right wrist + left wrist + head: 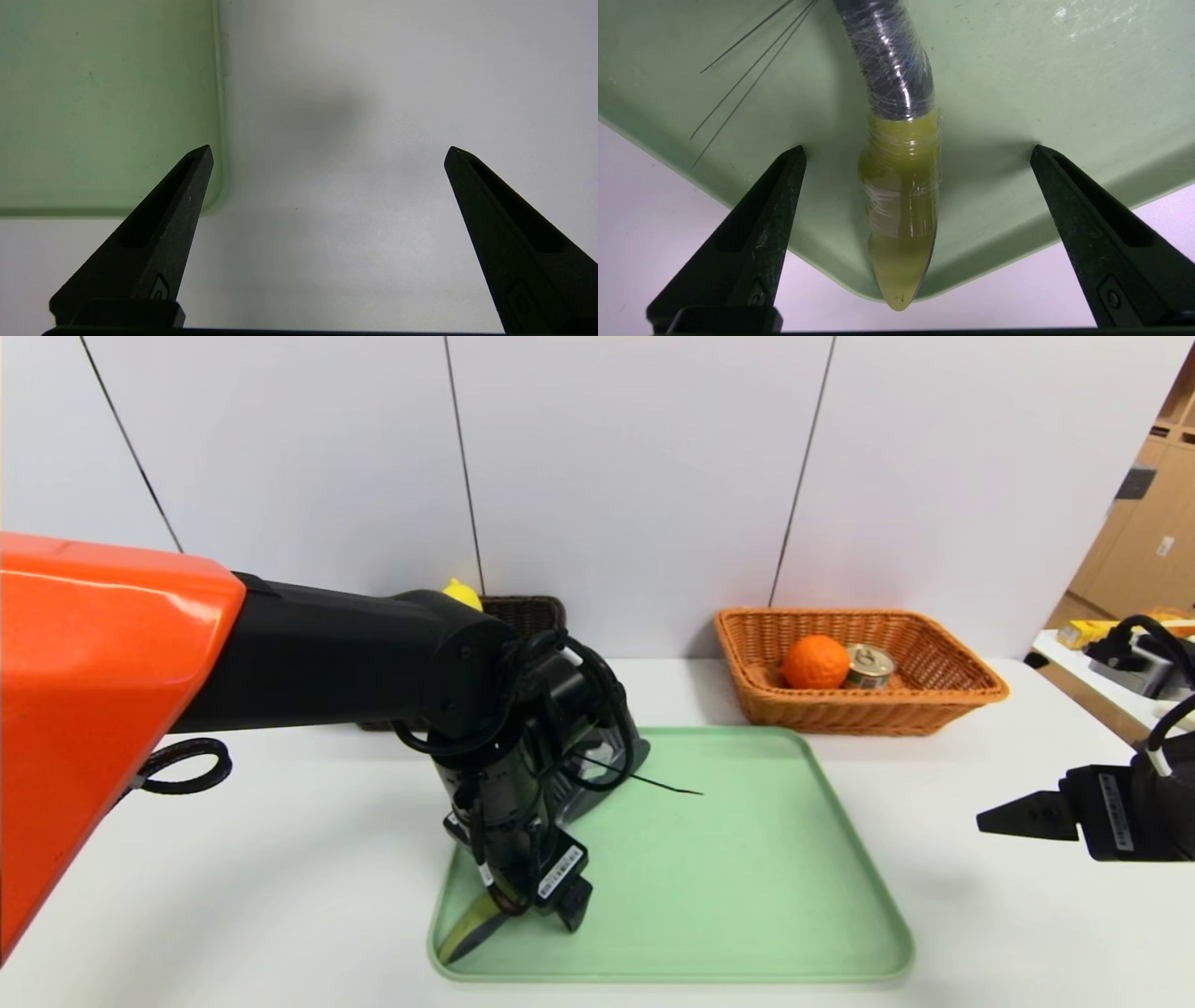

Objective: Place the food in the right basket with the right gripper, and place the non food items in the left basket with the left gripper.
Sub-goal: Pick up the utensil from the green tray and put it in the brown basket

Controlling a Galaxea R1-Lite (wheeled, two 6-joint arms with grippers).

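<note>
A long tool with a yellow-green handle [901, 205] and a dark wrapped shaft [892, 60] lies at the near left corner of the green tray [747, 896]. Its handle tip [464, 933] overhangs the tray rim. Thin black bristles [667, 788] show beyond my arm. My left gripper [917, 151] is open, low over the tray, with one finger on each side of the handle and not touching it; it also shows in the head view [537, 910]. My right gripper [327, 154] [1008, 821] is open and empty above the table, right of the tray.
The right wicker basket [934, 705] holds an orange [815, 662] and a can [869, 665]. The dark left basket [534, 612] stands behind my left arm with a yellow item [462, 595] in it. A side table [1102, 691] stands at far right.
</note>
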